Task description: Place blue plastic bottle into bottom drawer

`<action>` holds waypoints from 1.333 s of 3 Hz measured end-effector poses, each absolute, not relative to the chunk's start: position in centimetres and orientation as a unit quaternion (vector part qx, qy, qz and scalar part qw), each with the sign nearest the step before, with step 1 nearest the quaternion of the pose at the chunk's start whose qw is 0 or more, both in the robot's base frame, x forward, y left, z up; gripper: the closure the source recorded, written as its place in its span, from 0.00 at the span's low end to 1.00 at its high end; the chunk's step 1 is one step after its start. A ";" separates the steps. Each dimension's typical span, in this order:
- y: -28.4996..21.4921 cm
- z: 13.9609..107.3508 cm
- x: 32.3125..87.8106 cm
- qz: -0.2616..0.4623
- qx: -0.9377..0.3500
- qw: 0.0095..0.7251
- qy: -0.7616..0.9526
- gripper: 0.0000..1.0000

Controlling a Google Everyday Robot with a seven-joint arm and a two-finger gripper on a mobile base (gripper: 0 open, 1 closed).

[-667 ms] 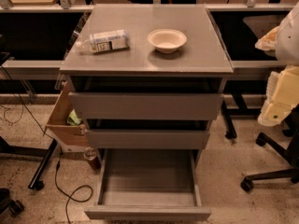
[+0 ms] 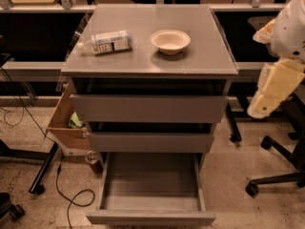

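Note:
The blue plastic bottle (image 2: 108,42) lies on its side on the grey cabinet top (image 2: 143,63), at the left, cap end pointing left. The bottom drawer (image 2: 150,217) is pulled out toward me and its tray shows nothing inside. The two drawers above it are slightly open. My gripper (image 2: 275,88), cream-coloured, hangs off the cabinet's right side higher than the cabinet top, well apart from the bottle and holding nothing that I can see.
A white bowl (image 2: 170,40) stands on the cabinet top right of the bottle. A cardboard box (image 2: 64,125) sits by the cabinet's left side, with a cable on the floor. A chair base (image 2: 276,175) stands at the right. Tables run behind.
My gripper has shifted slightly left and up at the right of the cabinet. The bottle, bowl and drawers have not moved.

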State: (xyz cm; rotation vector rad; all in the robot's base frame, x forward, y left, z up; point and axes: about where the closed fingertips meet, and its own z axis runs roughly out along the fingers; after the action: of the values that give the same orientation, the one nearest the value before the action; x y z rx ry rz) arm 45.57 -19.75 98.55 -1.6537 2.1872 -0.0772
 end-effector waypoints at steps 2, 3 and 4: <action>-5.4 100.1 56.1 0.067 -0.566 0.318 0.757 0.00; 1.9 99.6 61.0 0.108 -0.534 0.345 0.765 0.00; 3.5 99.6 61.0 0.127 -0.511 0.341 0.779 0.00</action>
State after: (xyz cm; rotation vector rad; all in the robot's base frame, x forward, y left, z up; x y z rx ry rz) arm 60.99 3.54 99.59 -1.3293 2.0264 0.3306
